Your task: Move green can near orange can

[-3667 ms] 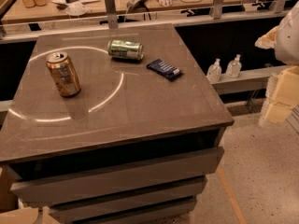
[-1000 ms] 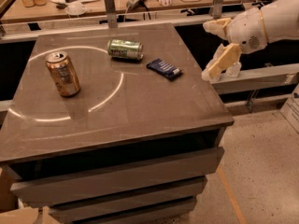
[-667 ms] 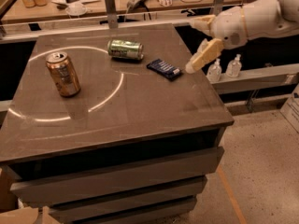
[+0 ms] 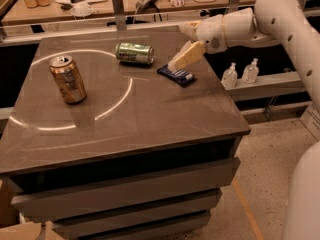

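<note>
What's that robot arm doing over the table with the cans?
The robot's arm stretches in from the right over the table. Its end effector hangs just above the dark blue wrapper, right of the green can, which lies on its side, untouched. The orange can stands upright farther left, apart from it. The green can is not yet beside it.

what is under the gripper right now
The gripper hangs over the far right of the table, above a flat dark blue snack wrapper. The gripper covers the wrapper's far edge, so that part cannot be seen. They do not touch.
</note>
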{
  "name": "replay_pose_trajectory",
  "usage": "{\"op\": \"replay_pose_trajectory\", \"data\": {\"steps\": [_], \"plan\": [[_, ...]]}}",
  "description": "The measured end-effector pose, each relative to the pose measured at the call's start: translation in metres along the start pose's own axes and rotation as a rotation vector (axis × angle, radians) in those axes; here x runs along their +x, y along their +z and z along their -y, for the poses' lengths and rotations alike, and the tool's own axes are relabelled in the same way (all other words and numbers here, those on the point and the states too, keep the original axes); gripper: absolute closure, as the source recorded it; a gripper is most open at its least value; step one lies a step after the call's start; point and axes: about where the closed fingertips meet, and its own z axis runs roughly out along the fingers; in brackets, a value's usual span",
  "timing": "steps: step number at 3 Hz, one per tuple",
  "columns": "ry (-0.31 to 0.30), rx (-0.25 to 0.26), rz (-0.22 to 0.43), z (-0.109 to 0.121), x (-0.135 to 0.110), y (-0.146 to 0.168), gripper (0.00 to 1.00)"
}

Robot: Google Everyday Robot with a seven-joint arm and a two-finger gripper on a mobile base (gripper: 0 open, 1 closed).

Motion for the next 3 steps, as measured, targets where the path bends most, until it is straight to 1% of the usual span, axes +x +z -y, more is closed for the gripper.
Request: {"op": "replay_pose_trajectory", "data": {"steps": [1,2,3], "plan": [[0.052,0.028,0.034,0.016,0.004,0.035,0.0],[0.066,0.06,0.057,0.027,0.006,0.064,0.0],[0.046,0.074,0.054,0.035,0.012,0.082,0.0]]}}
